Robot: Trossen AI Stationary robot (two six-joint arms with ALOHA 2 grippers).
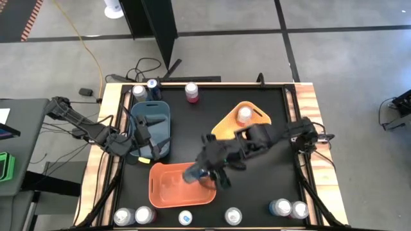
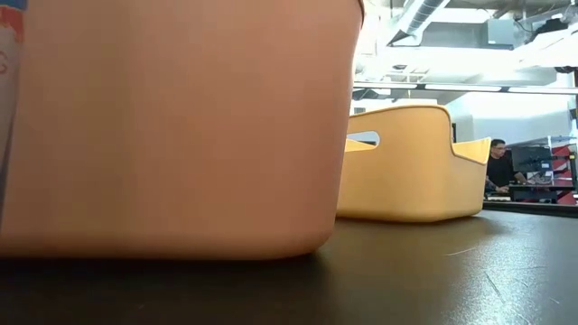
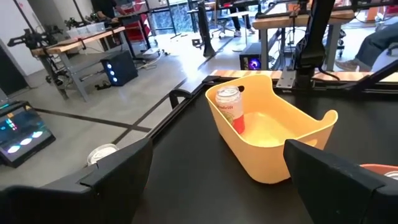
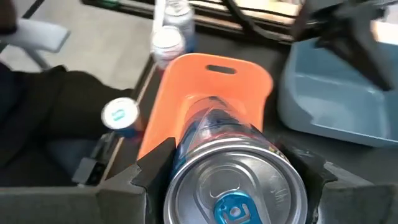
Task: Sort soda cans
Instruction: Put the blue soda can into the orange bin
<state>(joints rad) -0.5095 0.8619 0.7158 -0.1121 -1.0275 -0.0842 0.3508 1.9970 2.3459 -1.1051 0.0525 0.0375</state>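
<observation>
Right gripper [image 1: 204,172], fingers clamped around a blue-labelled silver-topped metal soda can [image 4: 233,180], hangs over the orange rectangular plastic bin [image 1: 168,190], a drop that looks to need only lowering and release. Left gripper [image 1: 142,142] waits spread and empty at the blue plastic bin [image 1: 154,115]; in the low view the orange bin's wall hides the can

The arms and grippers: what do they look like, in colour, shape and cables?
Both arms are dark, almost black, built of slim jointed segments with dark cables running along them. The right gripper has two broad black fingers with angular, faceted edges. The left gripper has two flat matte black fingers of wedge shape. A small yellow patch shows on the left arm by its gripper.
</observation>
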